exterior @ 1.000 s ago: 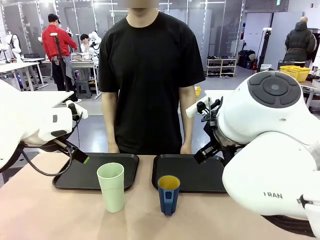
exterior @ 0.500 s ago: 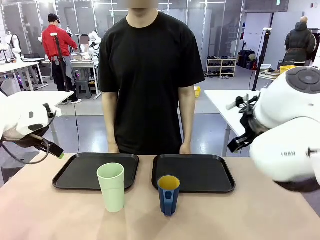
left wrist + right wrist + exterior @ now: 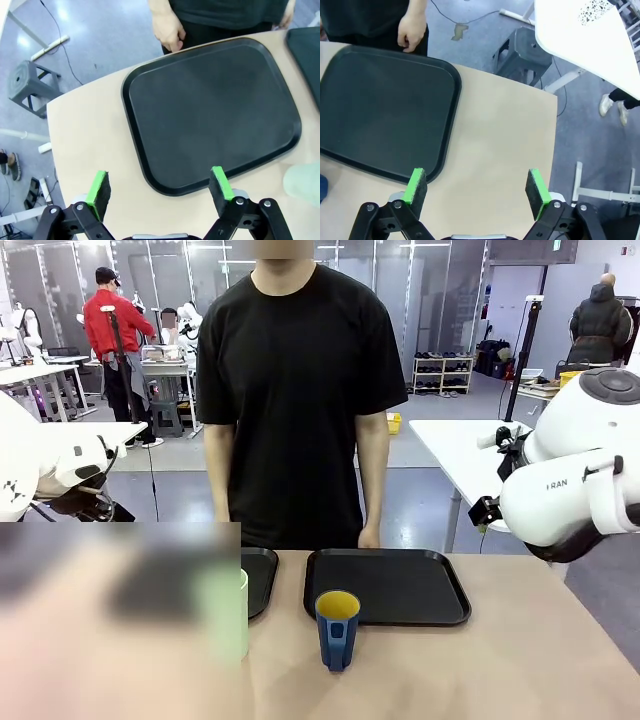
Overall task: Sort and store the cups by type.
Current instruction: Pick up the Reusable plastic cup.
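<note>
Nearest the robot's side of the worktop [image 3: 520, 660] stood the dark blue mug [image 3: 337, 630], upright, long axis vertical, its yellow-orange mouth opening straight up. Its handle [image 3: 337, 643] was turned towards the robot, away from the person. To its left stood the pale mint-green tumbler [image 3: 303, 184], also upright as far as I could make out, since from the front it showed only dimly.

Just beyond the mug lay the right tray [image 3: 400, 585], black and shallow, its near rim close to the mug but not touching it. The left tray [image 3: 210, 105] lay beside it, with the tumbler near its front corner.

The left gripper [image 3: 160, 186] hung over the near rim of the left tray, its green-padded fingers [image 3: 100, 189] set wide apart around nothing. The right gripper [image 3: 477, 187] hung over bare worktop beside the right tray's outer edge, its fingers just as wide apart and holding nothing.

At the far edge stood the person [image 3: 300, 390] in a black T-shirt, one hand [image 3: 167, 31] hanging beyond the left tray, the other hand [image 3: 412, 31] beyond the right tray. Farther off on the floor were a grey stool [image 3: 522, 50] and a white table [image 3: 585, 45].
</note>
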### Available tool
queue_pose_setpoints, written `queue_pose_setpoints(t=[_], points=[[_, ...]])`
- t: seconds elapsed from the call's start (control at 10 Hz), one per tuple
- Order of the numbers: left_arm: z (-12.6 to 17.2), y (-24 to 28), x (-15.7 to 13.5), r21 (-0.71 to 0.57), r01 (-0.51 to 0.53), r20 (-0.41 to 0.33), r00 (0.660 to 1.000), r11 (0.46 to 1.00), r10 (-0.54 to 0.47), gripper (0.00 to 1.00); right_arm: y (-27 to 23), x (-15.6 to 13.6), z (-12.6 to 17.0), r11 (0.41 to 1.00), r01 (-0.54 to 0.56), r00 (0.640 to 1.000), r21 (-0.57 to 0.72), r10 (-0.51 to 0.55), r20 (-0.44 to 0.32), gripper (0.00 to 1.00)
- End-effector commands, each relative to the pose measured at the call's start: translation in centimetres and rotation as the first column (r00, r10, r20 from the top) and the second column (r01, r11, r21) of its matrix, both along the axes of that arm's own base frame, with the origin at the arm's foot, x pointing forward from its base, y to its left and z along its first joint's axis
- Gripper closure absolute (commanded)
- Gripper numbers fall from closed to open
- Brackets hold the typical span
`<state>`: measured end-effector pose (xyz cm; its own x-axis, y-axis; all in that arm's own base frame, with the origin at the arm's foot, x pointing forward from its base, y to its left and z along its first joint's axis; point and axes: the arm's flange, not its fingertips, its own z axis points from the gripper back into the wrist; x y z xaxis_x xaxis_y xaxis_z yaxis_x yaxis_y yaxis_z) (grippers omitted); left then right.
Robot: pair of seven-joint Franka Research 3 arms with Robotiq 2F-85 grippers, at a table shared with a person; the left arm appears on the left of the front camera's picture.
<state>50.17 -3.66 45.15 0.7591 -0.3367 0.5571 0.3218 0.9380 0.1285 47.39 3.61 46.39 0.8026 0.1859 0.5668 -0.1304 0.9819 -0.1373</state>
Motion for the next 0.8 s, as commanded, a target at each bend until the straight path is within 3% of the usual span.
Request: queue_pose_setpoints(t=[0.0,0.7], points=[[0.71,0.13,0.01,0.006,0.003,-0.009,1.0,1.0,-0.002,0.0,-0.17,-0.63,0.89,1.0,-0.002,1.0,0.022,0.002,0.006,0.0],[0.0,0.0,0.0,0.0,0.0,0.0,1.0,1.0,0.0,0.0,0.0,0.0,0.0,1.0,0.0,1.0,0.0,0.0,0.0,0.0]])
